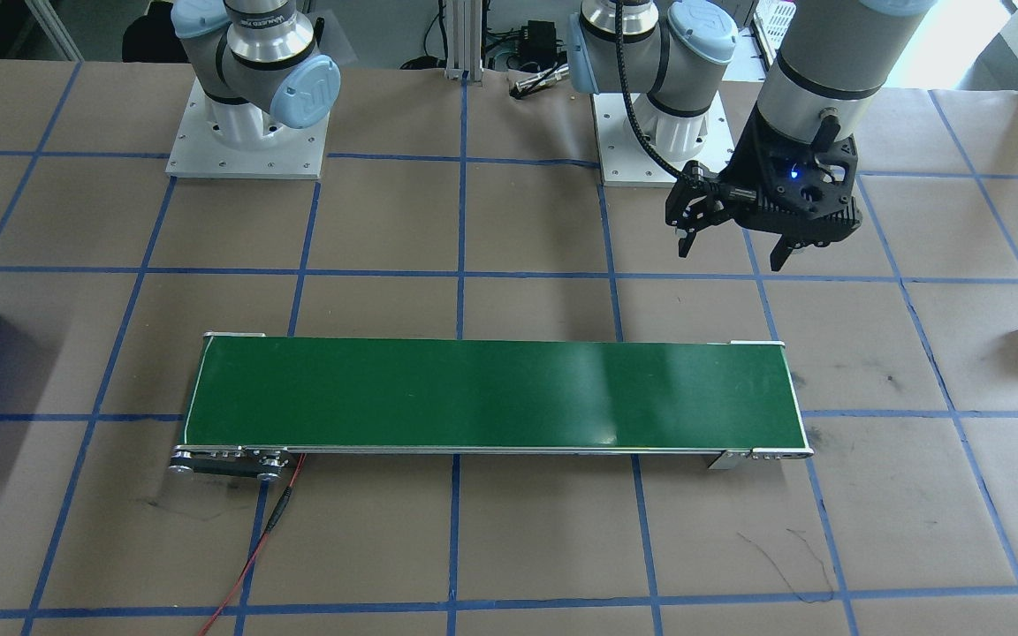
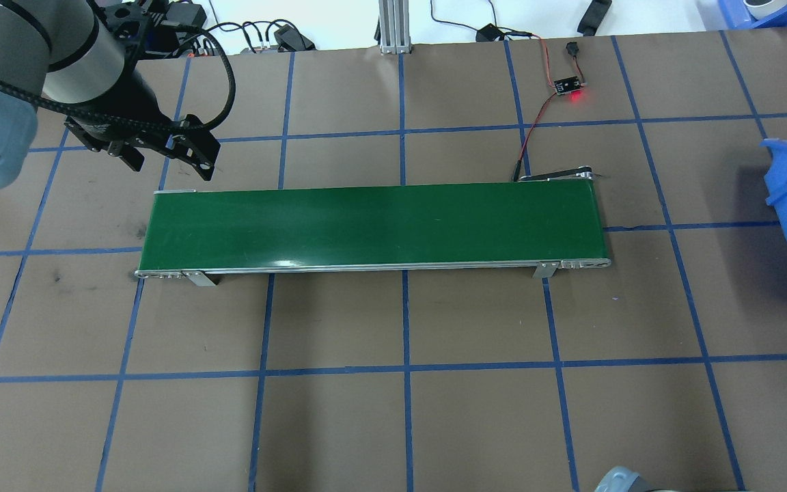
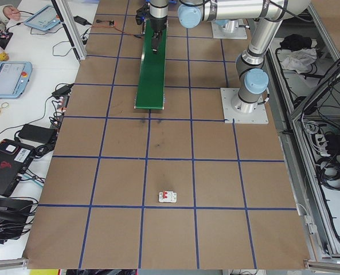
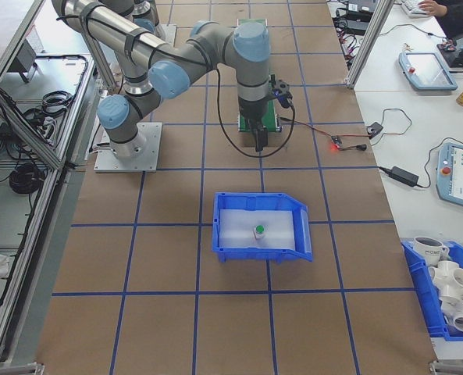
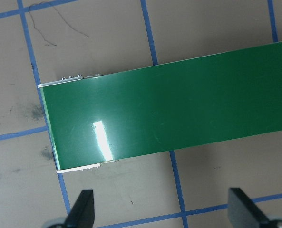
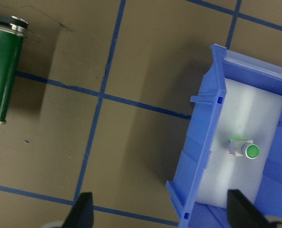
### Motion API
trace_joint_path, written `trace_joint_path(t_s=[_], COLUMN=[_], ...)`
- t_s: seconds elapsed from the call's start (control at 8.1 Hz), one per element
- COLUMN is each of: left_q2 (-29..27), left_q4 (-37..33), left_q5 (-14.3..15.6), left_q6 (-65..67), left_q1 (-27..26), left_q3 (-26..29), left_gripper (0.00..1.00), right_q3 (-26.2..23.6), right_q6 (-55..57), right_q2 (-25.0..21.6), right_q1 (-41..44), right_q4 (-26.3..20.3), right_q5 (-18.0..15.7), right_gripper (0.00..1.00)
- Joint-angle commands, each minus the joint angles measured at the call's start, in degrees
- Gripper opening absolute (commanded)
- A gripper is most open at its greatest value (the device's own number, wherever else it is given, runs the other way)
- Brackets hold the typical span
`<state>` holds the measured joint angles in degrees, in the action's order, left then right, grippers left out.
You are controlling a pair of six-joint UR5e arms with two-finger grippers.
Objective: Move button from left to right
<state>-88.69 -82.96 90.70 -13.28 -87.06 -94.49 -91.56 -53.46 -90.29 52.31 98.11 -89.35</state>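
Brown gridded tabletop [image 1: 527,548] carries a green conveyor [image 1: 491,395]; the left gripper [image 1: 734,238] hovers released near its end. From the right wrist, the right gripper [image 6: 160,213], fingers spread, overlooks the button [image 6: 245,149] inside the blue bin [image 6: 202,156].

Setting: a robotics lab or test cell. We record a brown paper-covered surface [image 3: 170,172] ruled into squares with blue tape, two arms bolted to metal base plates [image 1: 248,141] at the top of the front-facing view, and a small green conveyor belt [image 1: 491,395] at centre. Along the left edge of the left-end view we note teach pendants [image 3: 8,75], power bricks and loose cables on white benches; aluminium framing [image 3: 324,114] with cable bundles runs down its right edge.
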Motion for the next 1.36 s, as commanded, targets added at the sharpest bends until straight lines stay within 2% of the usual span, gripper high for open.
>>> trace_joint_path(t_s=[0.0, 0.62, 0.86, 1.23], left_q2=[0.18, 0.71, 0.54, 0.36], left_q4=[0.08, 0.0, 0.0, 0.0], left_q5=[0.0, 0.0, 0.0, -0.52], left_q6=[-0.26, -0.35, -0.35, -0.44], left_q1=[0.05, 0.31, 0.31, 0.58], left_q3=[-0.7, -0.79, -0.87, -0.79], left_gripper=[1.0, 1.0, 1.0, 1.0], right_q3=[0.15, 0.15, 0.15, 0.07], right_q6=[18.85, 52.26, 57.66, 57.68], right_q2=[-2.6, -1.99, -1.55, -1.46], right_q1=[12.33, 37.91, 43.13, 43.32], right_q4=[-2.66, -3.54, -3.28, -3.02], right_q5=[-0.12, 0.24, 0.93, 0.58], right_gripper=[1.0, 1.0, 1.0, 1.0])
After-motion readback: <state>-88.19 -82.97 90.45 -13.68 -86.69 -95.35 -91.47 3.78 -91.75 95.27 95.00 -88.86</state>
